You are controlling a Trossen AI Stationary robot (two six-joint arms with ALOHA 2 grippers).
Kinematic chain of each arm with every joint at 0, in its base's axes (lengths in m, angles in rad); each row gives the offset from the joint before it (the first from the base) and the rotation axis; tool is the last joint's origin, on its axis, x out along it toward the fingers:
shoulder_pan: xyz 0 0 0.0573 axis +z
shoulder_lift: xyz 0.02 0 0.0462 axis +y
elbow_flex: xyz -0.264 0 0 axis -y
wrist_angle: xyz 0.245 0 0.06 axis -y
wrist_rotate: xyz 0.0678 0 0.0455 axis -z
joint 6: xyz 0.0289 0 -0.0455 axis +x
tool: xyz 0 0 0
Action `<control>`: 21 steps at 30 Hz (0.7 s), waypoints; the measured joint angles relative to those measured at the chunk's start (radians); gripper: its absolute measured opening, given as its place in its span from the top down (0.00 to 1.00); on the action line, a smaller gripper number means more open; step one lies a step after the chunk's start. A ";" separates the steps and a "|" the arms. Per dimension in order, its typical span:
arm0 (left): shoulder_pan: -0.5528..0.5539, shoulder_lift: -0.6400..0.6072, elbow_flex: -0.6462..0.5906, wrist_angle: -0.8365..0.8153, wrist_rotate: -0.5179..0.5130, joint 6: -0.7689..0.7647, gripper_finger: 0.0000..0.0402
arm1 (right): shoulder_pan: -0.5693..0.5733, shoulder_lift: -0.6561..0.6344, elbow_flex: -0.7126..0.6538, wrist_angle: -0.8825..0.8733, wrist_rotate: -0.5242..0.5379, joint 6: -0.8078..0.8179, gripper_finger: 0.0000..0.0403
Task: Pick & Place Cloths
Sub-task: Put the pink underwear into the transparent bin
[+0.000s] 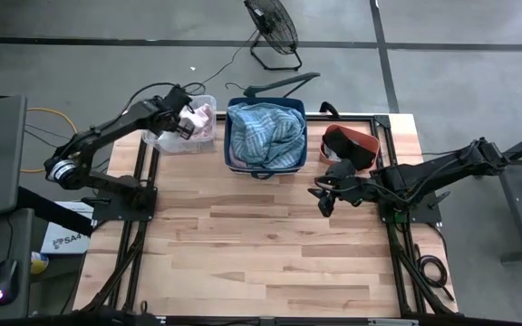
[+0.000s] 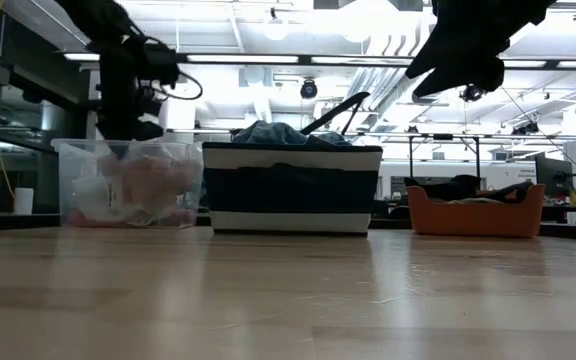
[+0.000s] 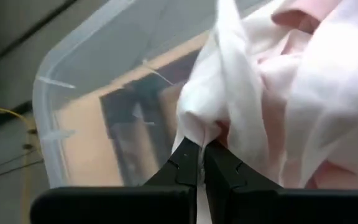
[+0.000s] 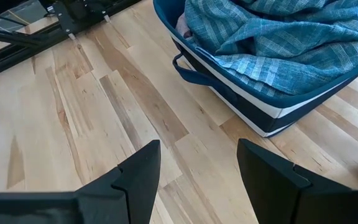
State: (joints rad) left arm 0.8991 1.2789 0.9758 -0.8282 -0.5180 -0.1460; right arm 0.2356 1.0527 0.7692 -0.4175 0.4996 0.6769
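A clear plastic bin (image 1: pixel 166 138) at the table's far left holds pale pink and white cloths (image 2: pixel 143 180). My left gripper (image 1: pixel 191 120) is over this bin, shut on a white cloth (image 3: pixel 241 93). A blue basket with a white band (image 1: pixel 232 149) stands at the far middle, filled with the teal-blue plaid cloth (image 1: pixel 265 134). My right gripper (image 1: pixel 323 201) hangs open above the bare wood to the right of the basket, with nothing between its fingers (image 4: pixel 142 171). My left gripper pinches a bunched fold of the white cloth (image 3: pixel 199 127) between its two fingertips. The fingers slant down into the clear bin. From the fingertips the cloth spreads out over the pale pink cloth (image 3: pixel 328 74) in the bin.
An orange tray (image 1: pixel 352 143) with dark things in it stands at the far right, just behind my right gripper. A fan (image 1: pixel 275 32) stands on the floor beyond the table. The near half of the wooden table (image 1: pixel 270 263) is bare.
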 joint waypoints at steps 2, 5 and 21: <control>0.014 0.000 -0.003 0.018 0.025 -0.001 1.00 | 0.000 0.000 0.000 0.001 0.000 0.000 0.49; 0.020 0.021 -0.002 0.026 0.095 -0.037 1.00 | 0.000 0.000 0.000 0.003 0.010 0.000 0.49; 0.069 0.081 0.045 0.051 0.299 0.014 0.62 | 0.000 0.000 0.000 0.003 0.026 -0.022 0.49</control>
State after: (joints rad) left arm 0.9677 1.3602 1.0210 -0.7771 -0.2189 -0.1322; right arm 0.2359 1.0531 0.7692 -0.4145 0.5259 0.6548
